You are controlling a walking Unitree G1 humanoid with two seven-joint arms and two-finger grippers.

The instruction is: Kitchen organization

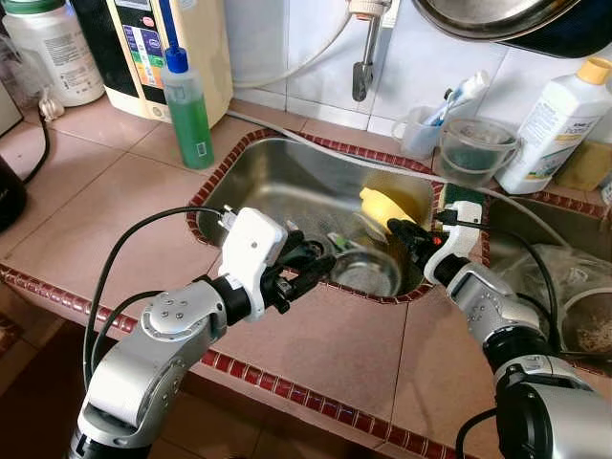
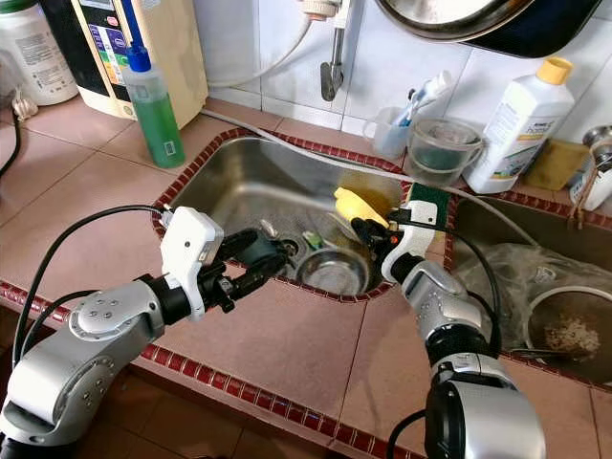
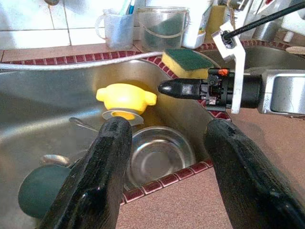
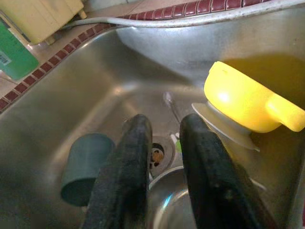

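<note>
The steel sink (image 1: 287, 177) holds a yellow bowl with two handles leaning on its right wall, a small steel bowl (image 1: 365, 273), a teal cup (image 4: 83, 167) on its side and a spoon (image 4: 171, 105). My left gripper (image 1: 320, 260) hovers open above the sink's front rim, its fingers (image 3: 109, 157) spread either side of the steel bowl (image 3: 159, 152). My right gripper (image 1: 397, 229) reaches in over the sink's right rim. It is shut with nothing between its fingers (image 4: 138, 157), and its tip (image 3: 164, 87) sits just beside the yellow lid (image 3: 125, 95), above the bowl.
A green-and-yellow sponge (image 3: 186, 59) lies on the sink's right rim. A green soap bottle (image 1: 186, 110) stands at the back left. A cup of toothbrushes (image 1: 421, 129), a clear tub (image 1: 475, 148) and a white bottle (image 1: 559, 124) line the wall. The tap (image 1: 363, 57) hangs above.
</note>
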